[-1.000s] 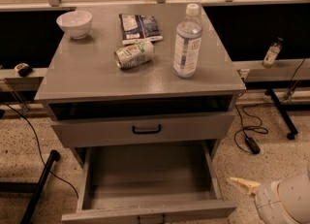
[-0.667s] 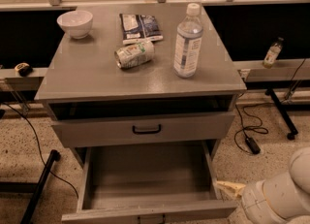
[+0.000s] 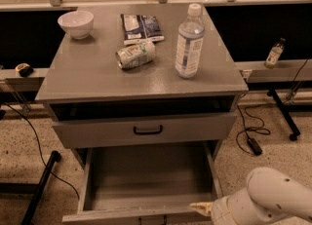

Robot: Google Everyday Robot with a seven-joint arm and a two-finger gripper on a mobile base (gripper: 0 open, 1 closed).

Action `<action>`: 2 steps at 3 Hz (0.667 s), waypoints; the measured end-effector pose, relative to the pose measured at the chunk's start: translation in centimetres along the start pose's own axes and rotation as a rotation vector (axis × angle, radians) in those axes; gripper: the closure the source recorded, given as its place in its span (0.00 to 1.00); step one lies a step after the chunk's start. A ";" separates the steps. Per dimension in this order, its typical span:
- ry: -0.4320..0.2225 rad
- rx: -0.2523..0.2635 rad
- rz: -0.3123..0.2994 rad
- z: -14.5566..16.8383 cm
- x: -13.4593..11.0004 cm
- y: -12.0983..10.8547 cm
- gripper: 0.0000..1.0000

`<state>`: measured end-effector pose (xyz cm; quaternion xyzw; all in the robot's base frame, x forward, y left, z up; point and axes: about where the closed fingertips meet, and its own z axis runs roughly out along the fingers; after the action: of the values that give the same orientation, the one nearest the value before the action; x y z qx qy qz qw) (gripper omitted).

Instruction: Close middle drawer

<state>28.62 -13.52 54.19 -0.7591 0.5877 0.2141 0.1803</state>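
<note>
— Where is the middle drawer (image 3: pixel 146 174)?

— It is pulled far out beneath the top drawer front (image 3: pixel 141 130). The gripper (image 3: pixel 201 208) sits at its front right corner, low in the view. Whether the gripper is open or closed cannot be told.

— What could go wrong?

— A push from that corner is off-centre, so the drawer may skew and bind on its runners. The tip could also slip over the low front into the box. A hard shove might jolt the cabinet, toppling the bottle (image 3: pixel 189 41) or rolling the can (image 3: pixel 135 54) lying on its side.
</note>
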 end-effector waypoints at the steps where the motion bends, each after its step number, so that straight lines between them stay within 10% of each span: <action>1: -0.012 0.014 0.026 3.3 0.5 -0.7 0.39; 2: -0.020 0.024 0.047 5.5 1.0 -1.2 0.62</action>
<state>29.35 -11.20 49.07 -0.7407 0.6061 0.2187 0.1903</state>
